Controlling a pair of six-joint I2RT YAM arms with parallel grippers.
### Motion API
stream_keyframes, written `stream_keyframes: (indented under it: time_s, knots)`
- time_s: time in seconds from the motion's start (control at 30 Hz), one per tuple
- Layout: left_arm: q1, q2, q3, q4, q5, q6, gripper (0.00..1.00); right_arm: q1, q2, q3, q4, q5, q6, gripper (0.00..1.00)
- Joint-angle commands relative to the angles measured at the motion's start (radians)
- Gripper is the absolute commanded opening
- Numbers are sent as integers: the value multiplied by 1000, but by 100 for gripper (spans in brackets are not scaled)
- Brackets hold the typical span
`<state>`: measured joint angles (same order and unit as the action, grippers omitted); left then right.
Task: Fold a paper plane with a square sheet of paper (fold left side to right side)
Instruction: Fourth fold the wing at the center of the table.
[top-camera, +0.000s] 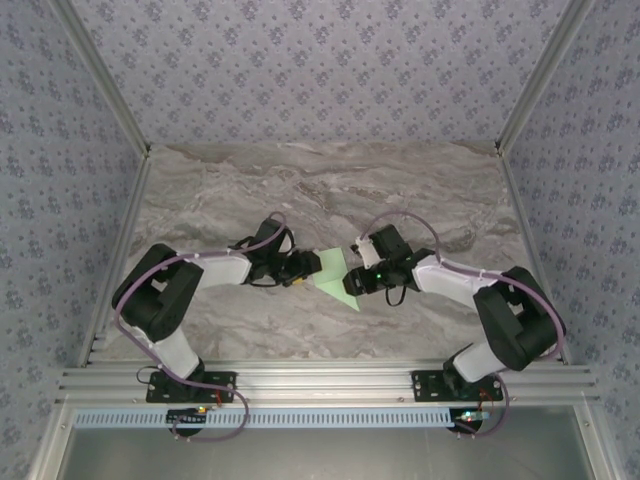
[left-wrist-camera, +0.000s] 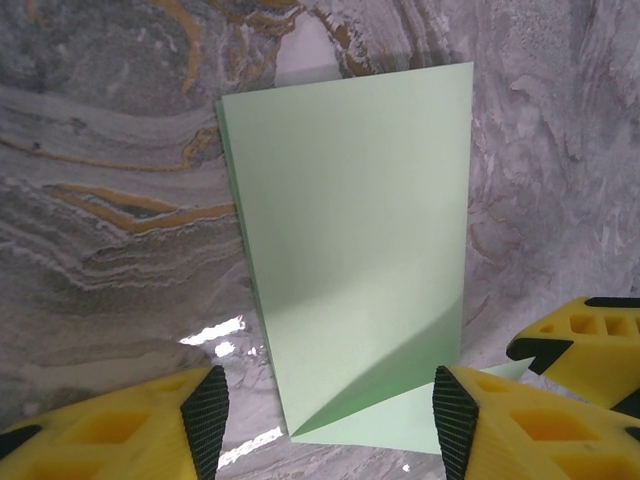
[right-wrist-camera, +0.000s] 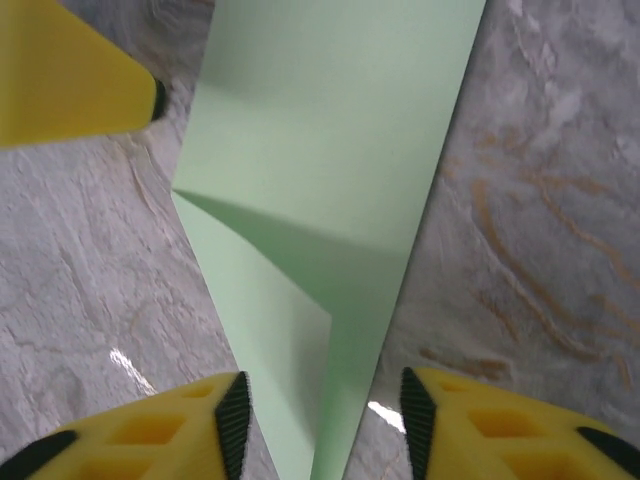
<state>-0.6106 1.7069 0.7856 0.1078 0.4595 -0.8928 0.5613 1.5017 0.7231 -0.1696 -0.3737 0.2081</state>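
The square sheet of paper (top-camera: 335, 274), pale mint green, lies folded on the marble table between my two grippers. In the left wrist view a raised layer of the paper (left-wrist-camera: 350, 240) tilts above a lower flap and casts a shadow on it. My left gripper (top-camera: 303, 270) sits at the paper's left edge. It is open, its pads (left-wrist-camera: 207, 418) wide apart on either side of the paper's near corner without touching it. My right gripper (top-camera: 357, 282) is at the paper's right edge. It is open too, and a narrowing end of the paper (right-wrist-camera: 320, 150) runs between its pads (right-wrist-camera: 233, 420) untouched.
The marble tabletop (top-camera: 330, 190) stretches behind the arms, walled by patterned panels. An aluminium rail (top-camera: 320, 382) runs along the near edge by the arm bases. One finger of the right gripper (left-wrist-camera: 585, 345) shows in the left wrist view, and one of the left gripper (right-wrist-camera: 70, 80) in the right wrist view.
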Motion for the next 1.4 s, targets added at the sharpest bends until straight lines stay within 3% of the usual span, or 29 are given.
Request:
stream_keyframes:
  time_s: [0.0, 0.33, 0.73, 0.93, 1.17, 1.37]
  knots:
    - [-12, 23, 29, -9, -1, -8, 59, -17, 31, 38, 29, -60, -22, 37]
    - [-13, 22, 31, -15, 0, -11, 61, -38, 56, 43, 18, -63, -42, 0]
    - [-31, 38, 54, -19, 10, -17, 62, -57, 58, 41, -1, -41, -41, 0]
    - [-44, 64, 72, 23, 28, -46, 58, -58, 63, 42, -2, -44, -42, 0]
    - [-55, 64, 96, 65, 46, -92, 46, -55, -56, 22, -43, 66, -52, 37]
    - [-56, 44, 110, 57, 41, -141, 44, 0, -254, -50, -67, 180, -64, 53]
